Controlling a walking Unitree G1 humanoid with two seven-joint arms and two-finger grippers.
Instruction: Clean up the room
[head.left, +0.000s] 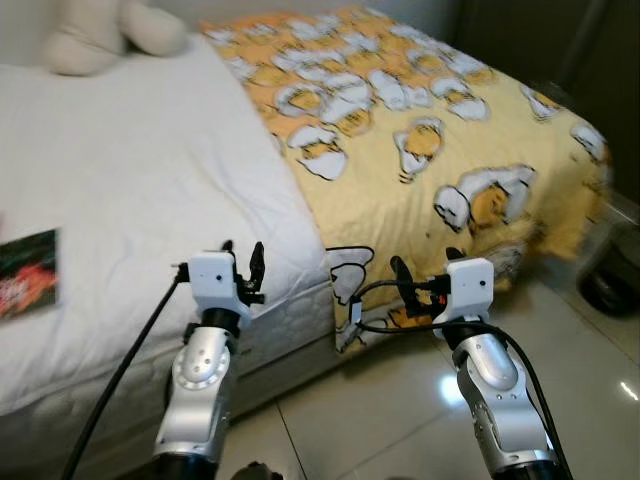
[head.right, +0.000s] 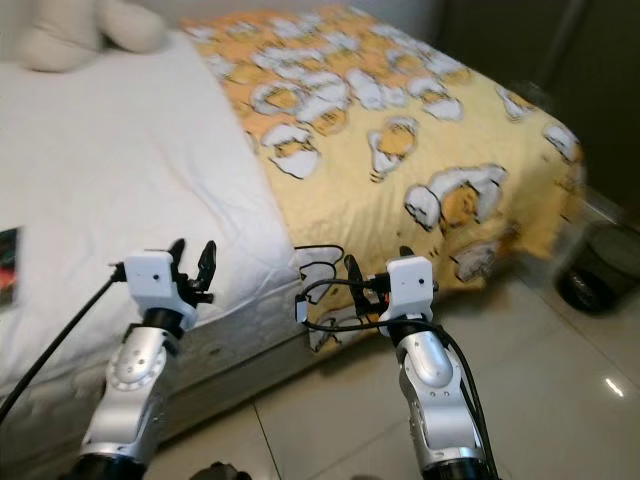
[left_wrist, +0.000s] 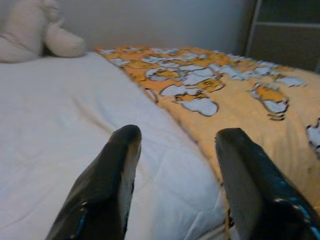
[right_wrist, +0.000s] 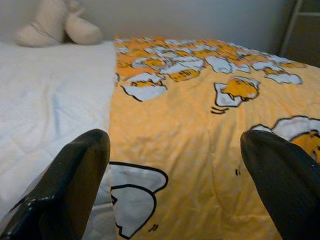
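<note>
The cream soft toy (head.left: 105, 35) at the head of the bed is cut off by the top edge of the head views, so its shape is hard to read; the wrist views show it lying on the white sheet (head.left: 130, 190) by the grey wall (left_wrist: 165, 22). A flat printed thing, perhaps a book or card (head.left: 27, 272), lies on the sheet at the far left and is cut by the frame edge; its dark cover with red marks is too blurred to read. At the far right a dark round object (head.left: 610, 285) on the floor is blurred and partly out of view.

There is one bed, one yellow blanket (head.left: 430, 130) printed with white and orange cartoon figures, one soft toy and one book or card. The blanket covers the right part of the bed and hangs over the bed's near corner toward the pale tiled floor (head.left: 400, 400).

The left hand (head.left: 243, 265) hovers above the near edge of the mattress, over the white sheet, fingers apart and empty. The right hand (head.left: 425, 275) hovers in front of the hanging blanket corner, fingers spread wide, holding nothing. Black cables loop between its wrist and the blanket edge. A dark cupboard (head.left: 560, 50) stands beyond the bed on the right.
</note>
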